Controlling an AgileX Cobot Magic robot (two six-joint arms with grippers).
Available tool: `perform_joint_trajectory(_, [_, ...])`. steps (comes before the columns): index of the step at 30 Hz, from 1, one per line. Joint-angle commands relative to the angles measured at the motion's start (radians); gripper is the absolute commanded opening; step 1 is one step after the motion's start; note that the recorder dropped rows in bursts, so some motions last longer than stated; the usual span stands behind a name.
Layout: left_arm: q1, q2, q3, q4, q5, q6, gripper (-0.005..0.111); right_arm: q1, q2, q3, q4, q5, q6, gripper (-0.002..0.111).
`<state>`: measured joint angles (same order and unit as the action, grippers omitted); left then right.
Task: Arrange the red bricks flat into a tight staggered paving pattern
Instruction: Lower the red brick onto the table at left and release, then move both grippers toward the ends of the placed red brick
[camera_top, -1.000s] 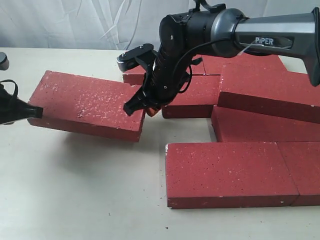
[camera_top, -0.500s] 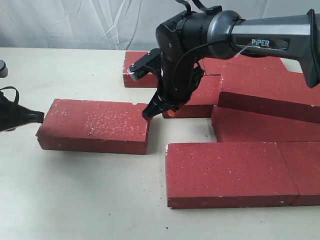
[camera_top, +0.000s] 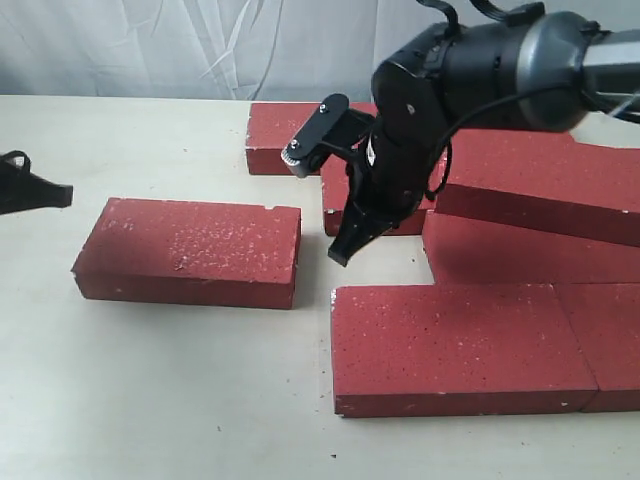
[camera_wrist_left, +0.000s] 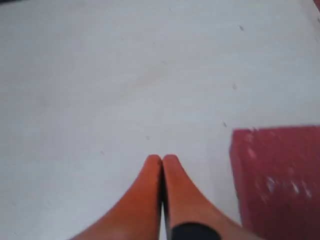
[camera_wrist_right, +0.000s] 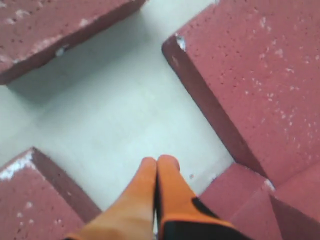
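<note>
1. Reaching in from the right, the right arm (camera_top: 500, 60) bends steeply at the wrist, aiming the right gripper (camera_top: 341, 253) down and leftward.
2. Its orange fingers (camera_wrist_right: 142, 185) are pressed together and hold nothing, with the tip over bare table (camera_top: 180, 400).
3. That tip hangs in the gap between the loose brick (camera_top: 190, 247) and the grouped bricks (camera_top: 460, 345).
4. The loose brick lies flat, apart from the group.
5. The left gripper (camera_top: 40, 192) sits at the far left, pinched together and empty, near the loose brick's end without touching it.
</note>
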<state>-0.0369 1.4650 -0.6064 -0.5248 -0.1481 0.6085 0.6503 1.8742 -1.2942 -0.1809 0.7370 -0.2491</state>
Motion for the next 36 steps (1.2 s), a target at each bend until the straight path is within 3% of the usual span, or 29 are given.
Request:
perform_joint_trajectory(1, [0.021, 0.033, -0.016, 0.009, -0.077, -0.005, 0.0, -0.002, -0.045, 0.092, 0.069, -0.289, -0.077, -0.001])
perform_joint_trajectory(6, [0.126, 0.152, -0.118, 0.037, 0.232, -0.005, 0.0, 0.0, -0.011, 0.077, 0.082, -0.315, -0.094, -0.001])
perform_joint_trajectory(12, [0.14, 0.265, -0.18, -0.009, 0.31, -0.003, 0.0, 0.0, 0.077, 0.027, 0.116, -0.294, -0.094, -0.001])
perform_joint_trajectory(21, [0.065, 0.341, -0.235, -0.002, 0.349, 0.001, 0.0, 0.0, 0.145, -0.02, 0.136, -0.258, -0.092, -0.001])
perform_joint_trajectory(36, [0.062, 0.369, -0.246, 0.0, 0.36, 0.001, 0.0, 0.0, 0.233, -0.051, 0.171, -0.351, -0.092, -0.001])
